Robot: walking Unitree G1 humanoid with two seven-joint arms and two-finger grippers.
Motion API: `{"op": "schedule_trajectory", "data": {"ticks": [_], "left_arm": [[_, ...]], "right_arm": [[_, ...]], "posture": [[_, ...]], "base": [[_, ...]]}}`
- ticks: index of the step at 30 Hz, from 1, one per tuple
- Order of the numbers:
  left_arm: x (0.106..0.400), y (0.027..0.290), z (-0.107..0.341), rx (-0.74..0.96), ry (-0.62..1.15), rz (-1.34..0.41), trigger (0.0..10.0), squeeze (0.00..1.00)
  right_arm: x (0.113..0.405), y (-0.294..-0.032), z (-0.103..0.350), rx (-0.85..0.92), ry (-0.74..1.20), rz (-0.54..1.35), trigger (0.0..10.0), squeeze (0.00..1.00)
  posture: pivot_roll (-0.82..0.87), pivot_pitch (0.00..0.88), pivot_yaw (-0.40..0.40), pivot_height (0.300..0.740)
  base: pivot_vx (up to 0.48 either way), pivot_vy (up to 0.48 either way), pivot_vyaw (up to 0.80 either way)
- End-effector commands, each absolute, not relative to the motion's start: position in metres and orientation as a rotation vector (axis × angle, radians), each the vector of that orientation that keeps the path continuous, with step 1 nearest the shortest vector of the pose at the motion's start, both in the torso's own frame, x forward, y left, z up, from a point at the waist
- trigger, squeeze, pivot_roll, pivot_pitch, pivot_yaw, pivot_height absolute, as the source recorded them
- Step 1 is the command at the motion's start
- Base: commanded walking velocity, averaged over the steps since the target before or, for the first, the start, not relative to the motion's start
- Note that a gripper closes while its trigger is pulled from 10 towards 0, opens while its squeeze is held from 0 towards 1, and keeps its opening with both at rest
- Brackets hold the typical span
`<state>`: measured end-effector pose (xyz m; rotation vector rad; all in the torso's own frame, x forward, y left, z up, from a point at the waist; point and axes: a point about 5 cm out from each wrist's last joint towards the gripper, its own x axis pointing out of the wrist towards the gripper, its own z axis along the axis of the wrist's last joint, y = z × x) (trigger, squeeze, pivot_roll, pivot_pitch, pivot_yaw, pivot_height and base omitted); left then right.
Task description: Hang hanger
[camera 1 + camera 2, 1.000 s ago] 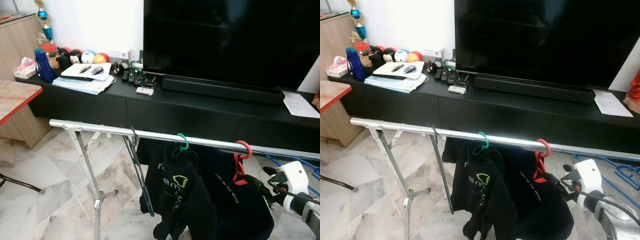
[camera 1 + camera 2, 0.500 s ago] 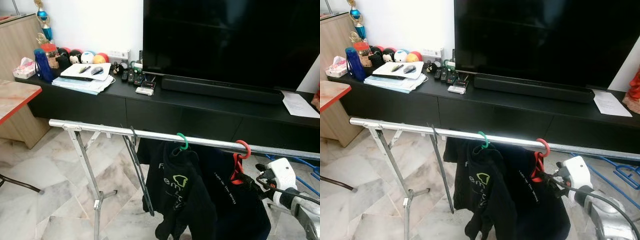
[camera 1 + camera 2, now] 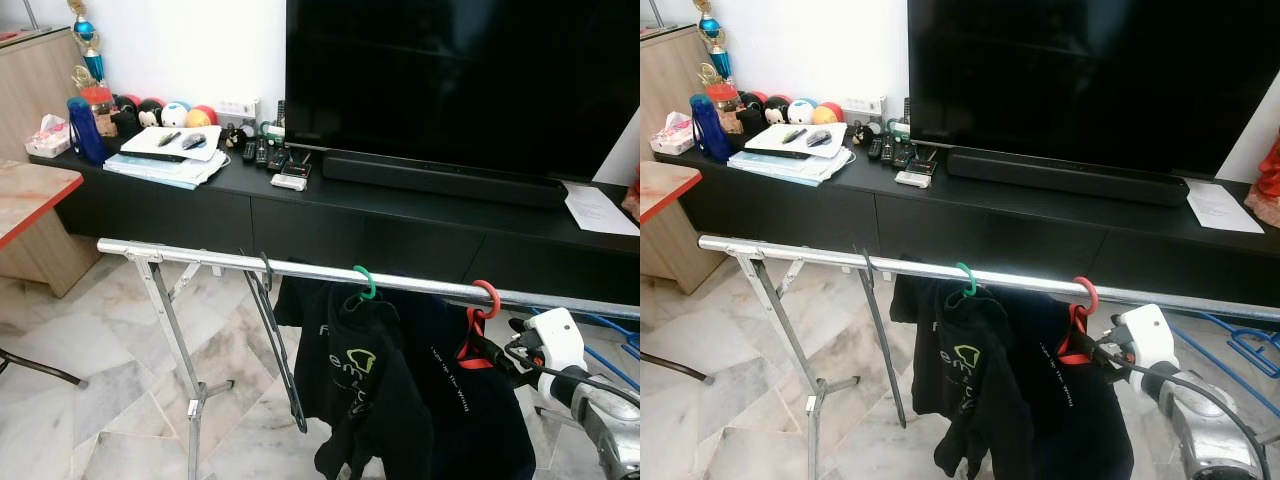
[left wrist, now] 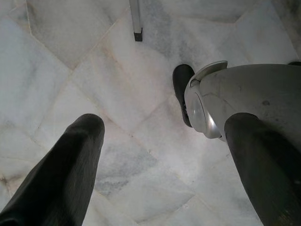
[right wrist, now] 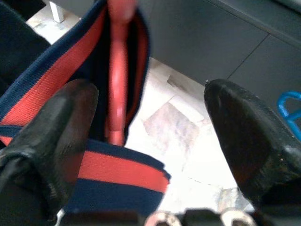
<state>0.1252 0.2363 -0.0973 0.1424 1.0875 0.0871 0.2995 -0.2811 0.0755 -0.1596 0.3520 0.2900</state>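
Hanging now from the rail (image 3: 300, 270), the red hanger (image 3: 484, 300) carries its dark garment (image 3: 470, 400); the right gripper (image 5: 146, 136) is spreading its fingers beside the collar, probably releasing so the hook bears the weight.

A rail (image 3: 300, 270) is running across the foreground, before a cabinet (image 3: 330, 215) that is carrying a TV (image 3: 460, 80) and a soundbar (image 3: 445, 180) in front of it. Two hangers (image 3: 364, 283) (image 3: 486, 299) with shirts (image 3: 390, 390) are hanging on the rail's right half. The right gripper (image 3: 487, 351) is sitting just beside the rightmost hanger. A table (image 3: 30, 200) is standing at the left.
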Motion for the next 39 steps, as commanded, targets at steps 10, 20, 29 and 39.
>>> {"op": "schedule_trajectory", "data": {"ticks": [10,20,29,39], "left_arm": [[0.120,0.217,-0.103,0.118,1.104,0.050,10.0,0.00],[0.122,0.226,-0.101,0.115,1.095,0.067,10.0,0.00],[0.121,0.219,-0.102,0.109,1.095,0.060,10.0,0.00],[0.128,0.202,-0.104,0.100,1.092,0.042,10.0,0.00]], "right_arm": [[0.310,-0.262,0.066,-0.197,0.378,0.299,10.0,0.00],[0.323,-0.268,0.075,-0.228,0.343,0.161,10.0,0.00],[0.324,-0.275,0.076,-0.207,0.346,0.086,9.7,0.00],[0.320,-0.267,0.060,-0.204,0.436,0.116,0.0,0.00]], "posture": [[-0.03,0.051,-0.086,0.740],[-0.03,0.054,-0.089,0.740],[-0.03,0.055,-0.090,0.740],[-0.03,0.055,-0.092,0.740]], "base": [[0.000,0.000,0.00],[0.000,0.000,0.00],[0.000,0.000,0.00],[0.000,0.000,0.00]]}}
